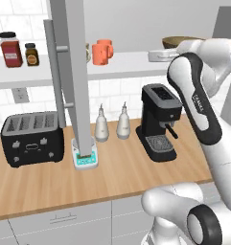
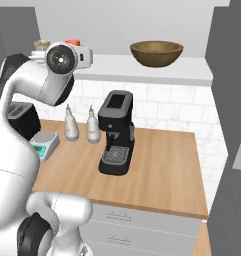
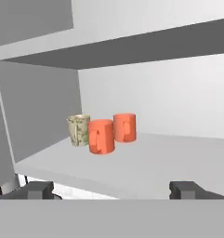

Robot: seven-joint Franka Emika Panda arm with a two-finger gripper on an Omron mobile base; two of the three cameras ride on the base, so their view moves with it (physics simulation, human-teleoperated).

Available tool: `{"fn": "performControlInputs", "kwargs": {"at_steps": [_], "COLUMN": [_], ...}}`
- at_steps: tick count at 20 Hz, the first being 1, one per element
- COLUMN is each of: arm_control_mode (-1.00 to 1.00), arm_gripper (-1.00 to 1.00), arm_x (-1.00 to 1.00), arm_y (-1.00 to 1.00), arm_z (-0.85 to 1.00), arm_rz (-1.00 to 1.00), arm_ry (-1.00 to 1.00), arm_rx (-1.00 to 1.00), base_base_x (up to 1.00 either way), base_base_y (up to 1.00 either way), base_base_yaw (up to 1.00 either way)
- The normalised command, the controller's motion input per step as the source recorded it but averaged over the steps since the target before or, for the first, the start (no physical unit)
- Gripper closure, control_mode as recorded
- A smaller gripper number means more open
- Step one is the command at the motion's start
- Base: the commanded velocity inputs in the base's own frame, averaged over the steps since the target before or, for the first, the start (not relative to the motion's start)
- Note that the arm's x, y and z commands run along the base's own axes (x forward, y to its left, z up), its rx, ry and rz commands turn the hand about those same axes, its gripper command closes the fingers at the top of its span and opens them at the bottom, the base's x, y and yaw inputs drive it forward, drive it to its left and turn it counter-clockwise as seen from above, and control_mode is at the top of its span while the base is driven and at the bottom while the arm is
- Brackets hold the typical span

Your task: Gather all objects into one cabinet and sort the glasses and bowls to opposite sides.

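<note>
Three mugs stand grouped on the left part of the white cabinet shelf: a cream mug, a coral-orange mug in front and a second coral-orange mug behind it. From the left base view the coral mugs show just right of the open grey door. The dark-brown wooden bowl sits on the same shelf, far to the right. My gripper is open and empty, level with the shelf's front edge, between the mugs and the bowl and facing the mugs.
The door's bar handle juts out over the counter. Spice jars stand on the shelf left of the door. Below are a toaster, a scale, two bottles and a coffee machine.
</note>
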Motion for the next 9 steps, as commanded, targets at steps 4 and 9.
{"fn": "performControlInputs", "kwargs": {"at_steps": [4, 9], "arm_control_mode": [-1.00, -1.00], "arm_gripper": [-1.00, -1.00], "arm_x": [-1.00, -1.00], "arm_y": [-0.25, -0.22], "arm_z": [0.00, -0.03], "arm_rz": [-0.19, -0.19], "arm_ry": [0.05, 0.09], "arm_rx": [0.00, 0.00], "base_base_x": [0.00, 0.00], "base_base_y": [0.00, 0.00], "base_base_yaw": [0.00, 0.00]}}
